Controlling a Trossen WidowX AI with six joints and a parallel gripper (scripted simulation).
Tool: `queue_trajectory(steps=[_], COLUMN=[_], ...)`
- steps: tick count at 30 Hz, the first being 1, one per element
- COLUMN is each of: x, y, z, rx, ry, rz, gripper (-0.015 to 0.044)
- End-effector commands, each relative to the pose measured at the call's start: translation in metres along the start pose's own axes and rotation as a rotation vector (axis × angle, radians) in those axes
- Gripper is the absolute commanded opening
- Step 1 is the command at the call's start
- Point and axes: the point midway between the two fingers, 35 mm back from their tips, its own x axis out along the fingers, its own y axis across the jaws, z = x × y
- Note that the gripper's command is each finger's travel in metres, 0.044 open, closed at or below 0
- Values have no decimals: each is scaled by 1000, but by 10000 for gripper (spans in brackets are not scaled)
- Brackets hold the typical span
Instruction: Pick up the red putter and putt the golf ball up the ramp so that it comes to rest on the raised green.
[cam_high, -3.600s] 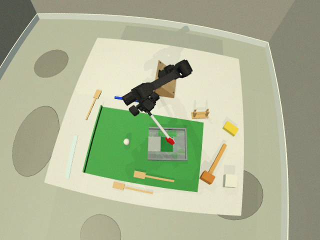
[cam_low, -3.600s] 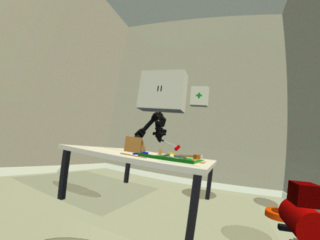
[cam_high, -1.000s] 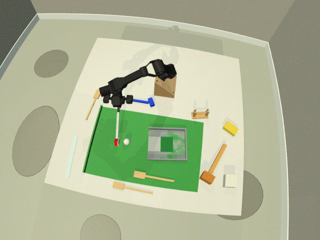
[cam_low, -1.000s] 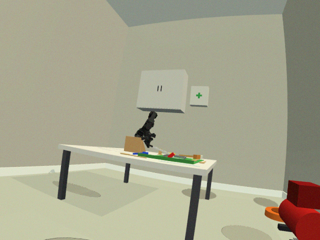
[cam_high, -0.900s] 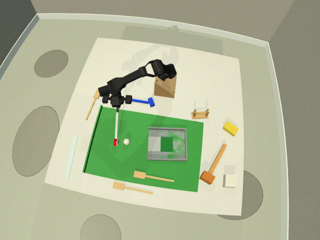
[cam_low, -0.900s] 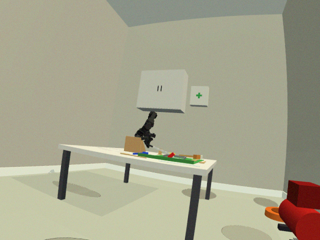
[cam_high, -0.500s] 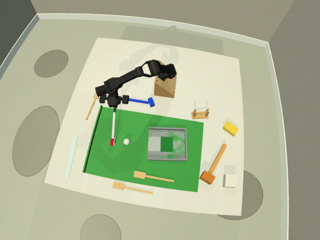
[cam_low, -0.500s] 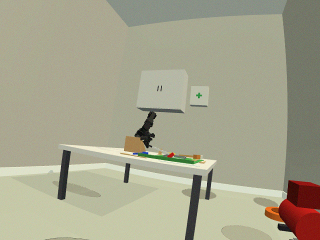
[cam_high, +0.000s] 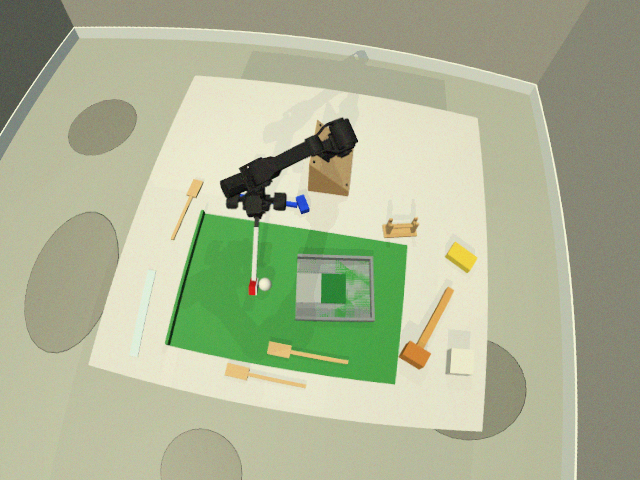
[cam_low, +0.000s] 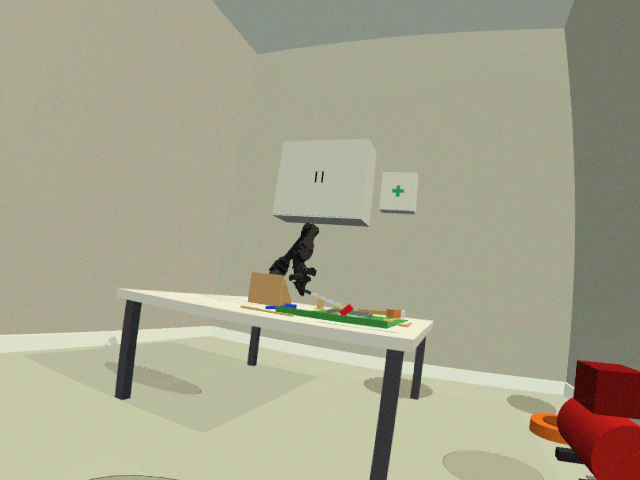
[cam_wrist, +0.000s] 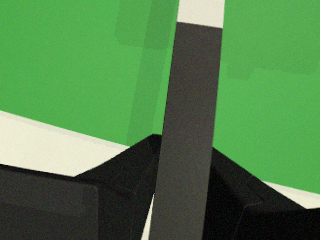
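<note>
The gripper (cam_high: 256, 215) is clamped on the dark grip of the putter (cam_high: 254, 253), whose white shaft runs out over the green mat (cam_high: 232, 320) toward the front edge of the table (cam_high: 361, 129). Its red head (cam_high: 252, 287) sits just beside the golf ball (cam_high: 264, 283), on the ball's left-edge side. The ramp (cam_high: 308, 287) and raised green (cam_high: 333, 288) lie toward the right edge.

Yellow block (cam_high: 461, 256), orange mallet (cam_high: 427, 335), blue mallet (cam_high: 298, 203).

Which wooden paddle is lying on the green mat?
The paddle near the mat's front edge; the others lie on the white table.
</note>
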Motion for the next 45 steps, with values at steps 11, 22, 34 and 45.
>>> queue_trajectory(steps=[11,22,34,45], x=[-12,-57,-48,-48], y=[42,43,43,43], z=[-3,7,4,4], rx=[6,6,11,11], ry=[-9,-8,-5,-5], rz=[7,6,9,9], gripper=[0,0,0,0])
